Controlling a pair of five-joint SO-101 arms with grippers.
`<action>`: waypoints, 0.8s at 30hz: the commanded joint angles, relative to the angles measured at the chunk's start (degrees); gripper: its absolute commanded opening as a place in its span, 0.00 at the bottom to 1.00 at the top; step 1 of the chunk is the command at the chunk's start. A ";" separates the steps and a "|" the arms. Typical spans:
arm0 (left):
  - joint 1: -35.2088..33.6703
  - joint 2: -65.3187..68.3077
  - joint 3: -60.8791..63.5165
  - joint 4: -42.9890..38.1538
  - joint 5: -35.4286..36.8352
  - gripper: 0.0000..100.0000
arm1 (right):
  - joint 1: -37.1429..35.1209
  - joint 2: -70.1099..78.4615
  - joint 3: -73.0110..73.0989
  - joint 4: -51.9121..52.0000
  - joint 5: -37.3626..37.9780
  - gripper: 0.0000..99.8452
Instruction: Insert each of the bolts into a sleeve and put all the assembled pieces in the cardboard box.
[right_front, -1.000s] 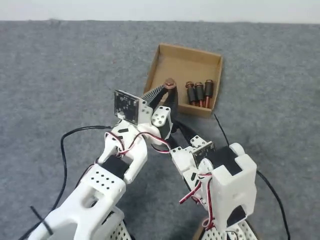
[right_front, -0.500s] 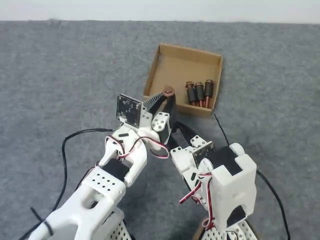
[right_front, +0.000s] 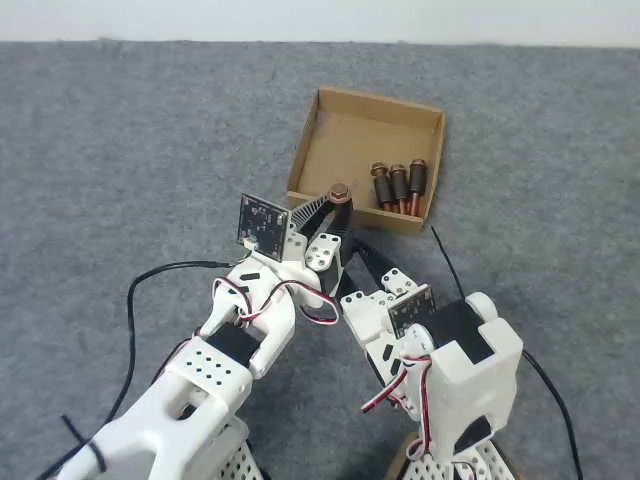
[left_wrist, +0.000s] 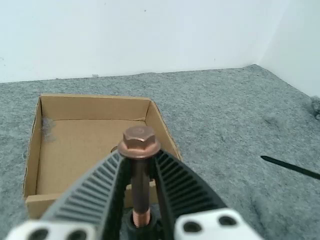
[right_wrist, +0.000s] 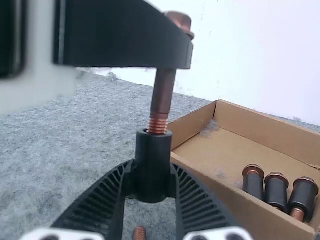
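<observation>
Copper-coloured bolt (left_wrist: 139, 141) stands upright, gripped just under its head by the closed left pincer (left_wrist: 140, 162). Its threaded end sits in the mouth of the black sleeve (right_wrist: 154, 160). The right pincer (right_wrist: 152, 177) is clamped around that sleeve from below, so the two pincers are stacked, the left over the right. In the high view the bolt's head shows just at the near wall of the cardboard box (right_front: 365, 100). Inside the box, three assembled pieces (right_front: 398, 187) lie side by side against the right wall. Grey felt-like surface (right_front: 150, 130) carries the box and both arms.
</observation>
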 joint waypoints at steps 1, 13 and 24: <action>0.35 -0.79 0.92 -1.67 0.44 0.01 | 0.66 -3.65 1.76 -0.92 0.79 0.01; 0.35 -0.88 6.02 -1.67 0.26 0.01 | 1.45 -4.00 1.85 -1.10 0.62 0.01; 0.26 -0.62 7.78 -1.67 0.35 0.01 | 1.45 -4.00 1.85 -1.19 0.62 0.01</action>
